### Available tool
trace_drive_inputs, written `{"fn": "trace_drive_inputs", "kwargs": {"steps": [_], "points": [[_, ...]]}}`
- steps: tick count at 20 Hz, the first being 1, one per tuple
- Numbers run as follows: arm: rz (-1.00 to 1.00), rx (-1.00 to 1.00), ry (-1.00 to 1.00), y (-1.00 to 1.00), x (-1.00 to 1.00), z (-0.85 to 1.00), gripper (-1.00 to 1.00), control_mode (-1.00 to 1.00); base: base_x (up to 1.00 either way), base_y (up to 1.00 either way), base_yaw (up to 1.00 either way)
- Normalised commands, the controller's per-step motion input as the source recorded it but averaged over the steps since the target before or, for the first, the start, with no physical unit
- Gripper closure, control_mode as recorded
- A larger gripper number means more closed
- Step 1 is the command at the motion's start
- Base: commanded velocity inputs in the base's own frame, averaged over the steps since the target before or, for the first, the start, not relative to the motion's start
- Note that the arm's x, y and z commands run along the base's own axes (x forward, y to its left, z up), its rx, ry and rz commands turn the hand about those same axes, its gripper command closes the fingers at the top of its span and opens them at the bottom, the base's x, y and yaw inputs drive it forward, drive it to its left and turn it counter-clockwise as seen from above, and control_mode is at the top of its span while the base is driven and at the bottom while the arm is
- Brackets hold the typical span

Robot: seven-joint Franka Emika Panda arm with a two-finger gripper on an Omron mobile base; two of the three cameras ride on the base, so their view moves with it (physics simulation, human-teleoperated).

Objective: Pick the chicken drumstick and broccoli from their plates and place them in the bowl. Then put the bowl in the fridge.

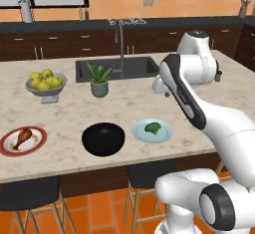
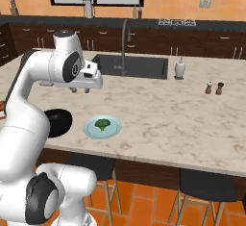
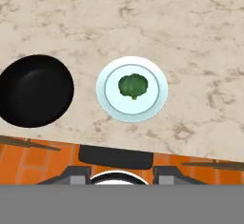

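Looking down from the left base camera, the chicken drumstick (image 1: 22,137) lies on the red-rimmed plate (image 1: 37,146), the black bowl (image 1: 103,139) stands bare between it and the pale blue-green plate (image 1: 163,133) carrying the broccoli (image 1: 152,127); nothing is moved yet, so the first pick is in hand. In the right base view the pincer (image 2: 79,90) hangs well above the marble worktop (image 2: 182,109), carrying nothing; whether its jaws stand apart I cannot tell. The hand view centres the broccoli, near the worktop's front edge: the next move likely calls for a straight descent, with open room all round.
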Motion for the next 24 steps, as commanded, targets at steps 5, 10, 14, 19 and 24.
{"fn": "trace_drive_inputs", "kwargs": {"steps": [5,10,14,19,24], "points": [[0.00,0.01,0.07,-0.07,-0.18,-0.55,-1.00,-1.00,0.00,0.00,0.00],[-0.21,0.12,0.01,0.00,0.25,-0.89,-1.00,-1.00,0.00,0.00,0.00],[-0.32,0.11,0.00,0.00,0.67,-0.74,-1.00,-1.00,0.00,0.00,0.00],[-0.33,0.03,0.01,-0.03,0.44,-0.71,-1.00,-1.00,0.00,0.00,0.00],[-0.21,0.04,0.00,-0.14,0.13,-0.65,-1.00,-1.00,0.00,0.00,0.00]]}}
